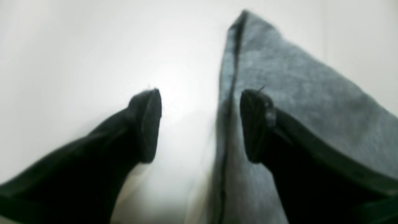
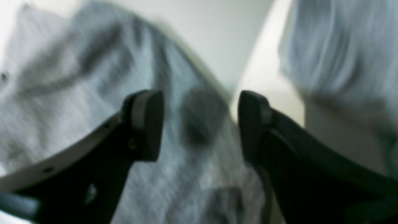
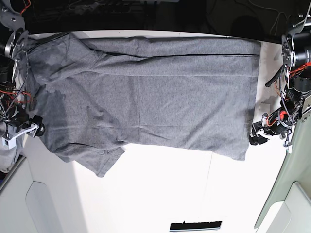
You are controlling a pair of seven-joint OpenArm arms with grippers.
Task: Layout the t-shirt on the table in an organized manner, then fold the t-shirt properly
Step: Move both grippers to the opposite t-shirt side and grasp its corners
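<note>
Shirts: one heather-grey t-shirt [image 3: 146, 92] lies spread wide across the far half of the white table [image 3: 160, 194]; its length runs side to side in the base view; one short sleeve [image 3: 99, 158] points toward the near edge at that view's left; the hem edge [image 3: 250, 107] sits at that view's right; shallow wrinkles cross the cloth.

Table: one tabletop; a thin dark seam line [image 3: 209, 172] runs across its bare near part; one small black bar [image 3: 195, 225] lies near the bottom edge of the base view.

Arms: two, one at each side of the shirt.

Left gripper [image 1: 200, 124]: fingers spread apart with nothing between them; in the left wrist view one fingertip is over bare table and the other over the grey cloth [image 1: 295, 102], beside a stitched edge; in the base view it sits just beside the hem corner [image 3: 257, 136].

Right gripper [image 2: 200, 124]: fingers spread apart, gripping nothing; in the right wrist view, which is blurred, grey shirt fabric [image 2: 77, 93] lies under and between the two fingers; in the base view it is at the shirt's edge [image 3: 34, 128].

Other cloth: one paler bluish-grey bundle [image 2: 335, 53] shows at the right of the right wrist view, apart from the shirt.
</note>
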